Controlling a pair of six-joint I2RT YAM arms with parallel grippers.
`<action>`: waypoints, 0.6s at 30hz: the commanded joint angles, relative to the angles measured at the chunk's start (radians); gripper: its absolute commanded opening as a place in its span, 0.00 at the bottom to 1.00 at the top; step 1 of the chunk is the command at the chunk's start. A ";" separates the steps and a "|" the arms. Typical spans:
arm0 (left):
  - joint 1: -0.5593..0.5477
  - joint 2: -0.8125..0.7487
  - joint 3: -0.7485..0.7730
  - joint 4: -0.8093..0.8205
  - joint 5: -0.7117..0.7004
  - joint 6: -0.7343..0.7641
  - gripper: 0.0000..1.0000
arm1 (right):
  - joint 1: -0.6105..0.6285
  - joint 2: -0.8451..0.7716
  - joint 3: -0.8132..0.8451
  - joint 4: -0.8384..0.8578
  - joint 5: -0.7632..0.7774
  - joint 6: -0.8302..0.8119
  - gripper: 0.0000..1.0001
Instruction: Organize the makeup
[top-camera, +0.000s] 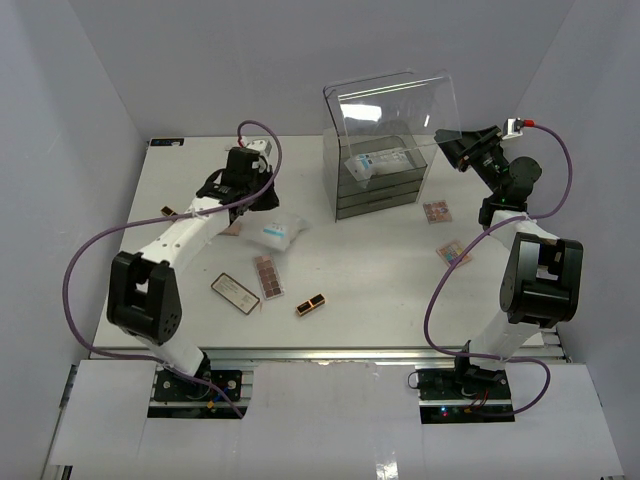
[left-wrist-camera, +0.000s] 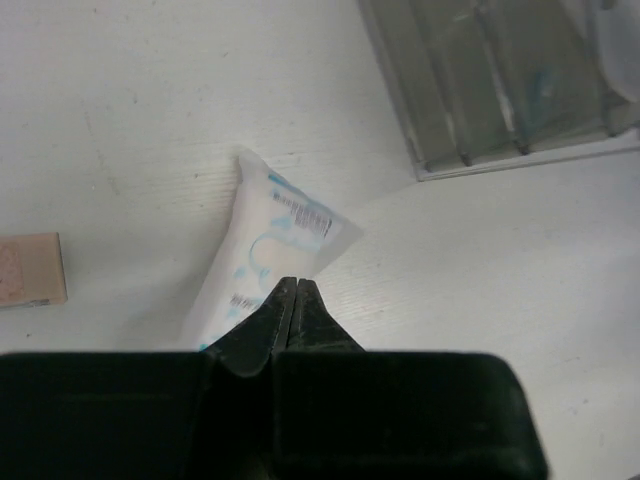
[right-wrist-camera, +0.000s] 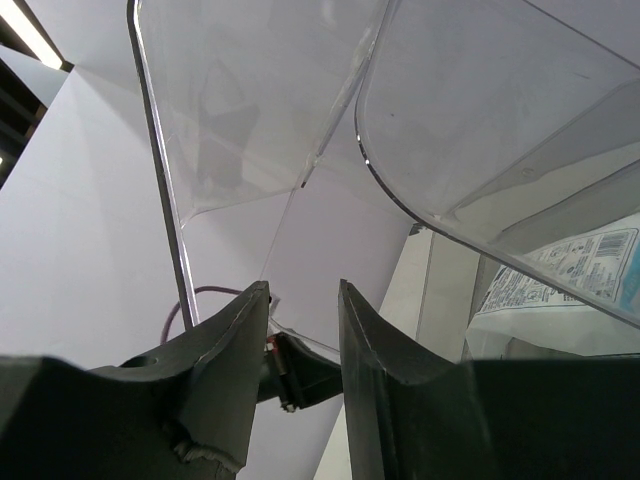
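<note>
A clear acrylic drawer box was set on the white table, toward one o'clock from the table's middle. Its transparent lid was raised and tilted out toward the front. The table was enclosed by white walls at nine, twelve and three o'clock.

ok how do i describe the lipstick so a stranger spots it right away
Find the clear acrylic drawer box at the back of the table, then come toward the near edge, slightly left. Three items lie there; the lipstick tube is the rightmost, a stubby black-and-gold stick, unlike the flat brown palette and pale flat case beside it.
</note>
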 joint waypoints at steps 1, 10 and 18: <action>-0.011 -0.156 -0.097 0.049 0.078 -0.009 0.00 | 0.002 -0.042 0.004 0.082 -0.017 -0.005 0.41; -0.053 -0.243 -0.228 0.056 0.106 -0.003 0.30 | 0.001 -0.047 -0.003 0.077 -0.015 -0.016 0.41; -0.129 -0.035 -0.137 -0.033 -0.117 0.114 0.68 | 0.001 -0.054 -0.018 0.079 -0.017 -0.020 0.41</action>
